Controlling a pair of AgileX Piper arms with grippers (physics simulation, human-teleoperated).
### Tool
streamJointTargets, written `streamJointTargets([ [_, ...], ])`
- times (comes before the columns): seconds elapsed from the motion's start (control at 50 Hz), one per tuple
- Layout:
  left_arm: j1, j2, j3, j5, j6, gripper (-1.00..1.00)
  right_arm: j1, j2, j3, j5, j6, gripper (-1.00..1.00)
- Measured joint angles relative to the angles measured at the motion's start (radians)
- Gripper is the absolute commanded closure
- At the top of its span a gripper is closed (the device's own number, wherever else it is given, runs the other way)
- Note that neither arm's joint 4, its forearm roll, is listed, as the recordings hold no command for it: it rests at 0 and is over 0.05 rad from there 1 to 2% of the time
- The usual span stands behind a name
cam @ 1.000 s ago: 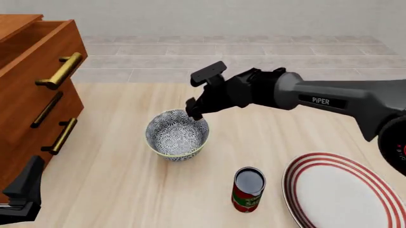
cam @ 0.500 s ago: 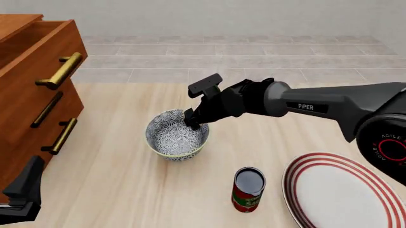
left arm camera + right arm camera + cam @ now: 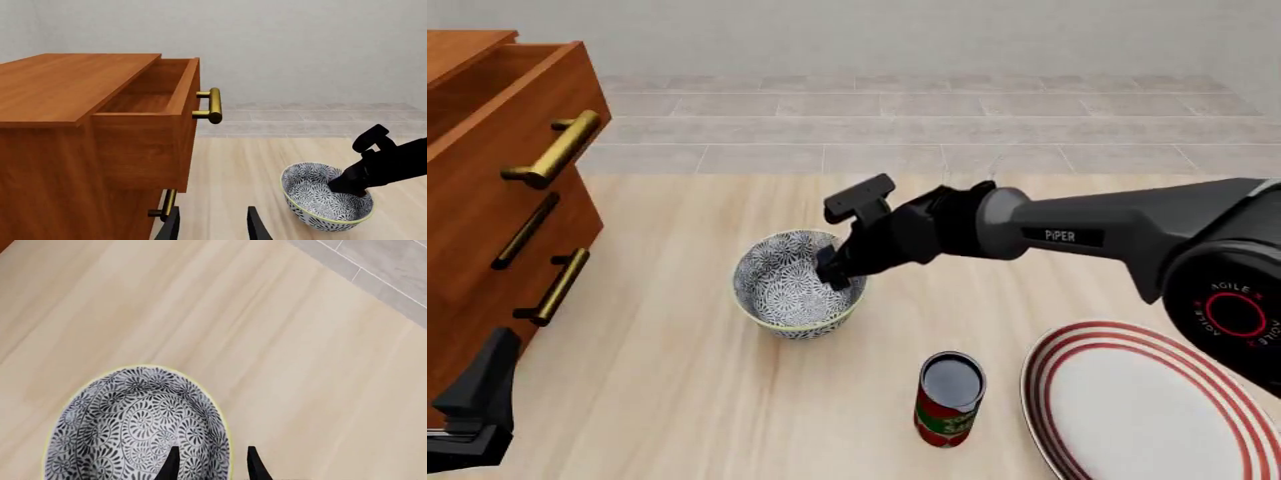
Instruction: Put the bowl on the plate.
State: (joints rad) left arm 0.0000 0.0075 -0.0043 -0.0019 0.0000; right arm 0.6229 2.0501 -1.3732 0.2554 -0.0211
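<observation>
One bowl (image 3: 798, 288) sits on the table (image 3: 667, 380) left of one can (image 3: 949, 398) and one plate (image 3: 1148, 400), its rim between the right gripper's (image 3: 835, 272) parted fingers; left gripper (image 3: 212, 226) open, empty.

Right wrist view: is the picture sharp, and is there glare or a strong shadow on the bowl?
Right wrist view: the bowl pattern is crisp, no blur, no glare, light flat and even. Front view: only a soft shadow under the bowl and the can; the right end effector is dark but sharp.
</observation>
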Motion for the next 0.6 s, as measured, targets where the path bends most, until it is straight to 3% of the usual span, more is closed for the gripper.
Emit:
streamJointTargets([
  [0.6, 0.000, 0.000, 0.000, 0.000, 0.000, -1.00, -0.028, 0.043, 0.016, -0.026, 0.005, -1.00],
])
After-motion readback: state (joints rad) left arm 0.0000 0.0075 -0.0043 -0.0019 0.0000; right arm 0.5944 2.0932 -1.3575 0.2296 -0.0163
